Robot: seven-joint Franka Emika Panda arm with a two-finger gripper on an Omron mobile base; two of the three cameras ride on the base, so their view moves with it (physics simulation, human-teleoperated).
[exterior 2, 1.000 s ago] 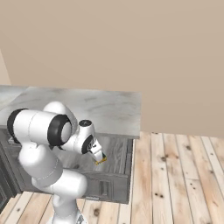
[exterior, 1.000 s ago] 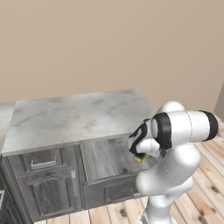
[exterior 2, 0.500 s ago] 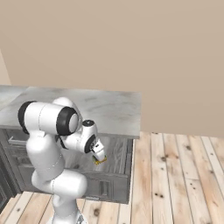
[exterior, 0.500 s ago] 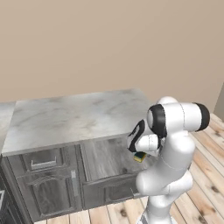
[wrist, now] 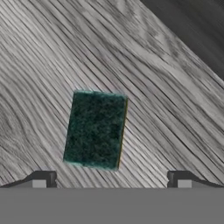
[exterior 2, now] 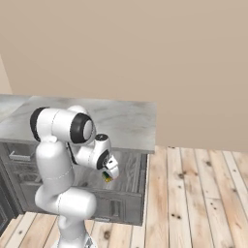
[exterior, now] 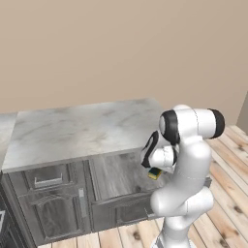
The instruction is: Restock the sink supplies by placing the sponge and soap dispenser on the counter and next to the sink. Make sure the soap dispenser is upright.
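Observation:
The sponge (wrist: 95, 129) lies flat, dark green side up, on grey wood grain that looks like the floor of an opened drawer below the counter (exterior: 72, 131). My gripper (wrist: 111, 179) hangs straight over it, open, with the sponge just beyond its two tips and not touching either one. From the base cameras the sponge (exterior: 155, 173) (exterior 2: 107, 178) shows as a small yellow-green block right under my hand, the gripper (exterior: 153, 167) (exterior 2: 109, 173) pointing down at it. The soap dispenser and the sink are out of view.
Dark grey cabinet fronts (exterior: 53, 203) run under the marbled counter (exterior 2: 131, 121). A pulled-out drawer front (exterior 2: 118, 206) juts out below my hand. Light plank floor (exterior 2: 193, 193) spreads to the right, and a beige wall (exterior: 97, 48) stands behind.
My arm's upper links have swung more upright and closer to the cabinet. The hand has stayed low over the sponge with its jaws still open.

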